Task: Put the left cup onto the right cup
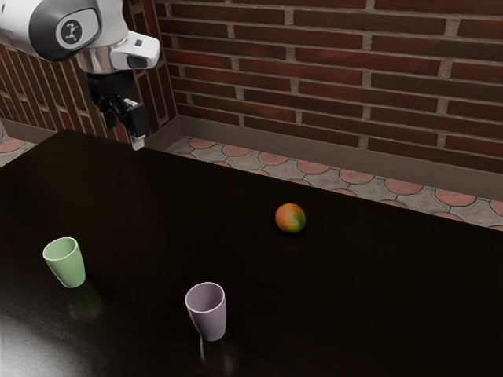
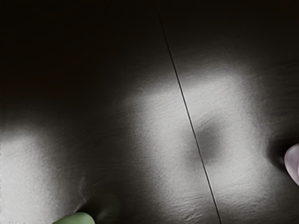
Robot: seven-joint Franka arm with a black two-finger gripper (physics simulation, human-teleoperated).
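The green cup [image 1: 64, 261] stands upright on the dark table [image 1: 354, 298], near the exterior view's left edge. The purple cup [image 1: 207, 310] stands well apart from it, toward the right. An orange-green fruit [image 1: 290, 217] lies farther back. The gripper [image 1: 126, 132] hangs high above the table's far left part, with its fingers spread and holding nothing.

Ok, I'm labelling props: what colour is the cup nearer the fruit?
Pale mauve; that cup shows best in the exterior view.
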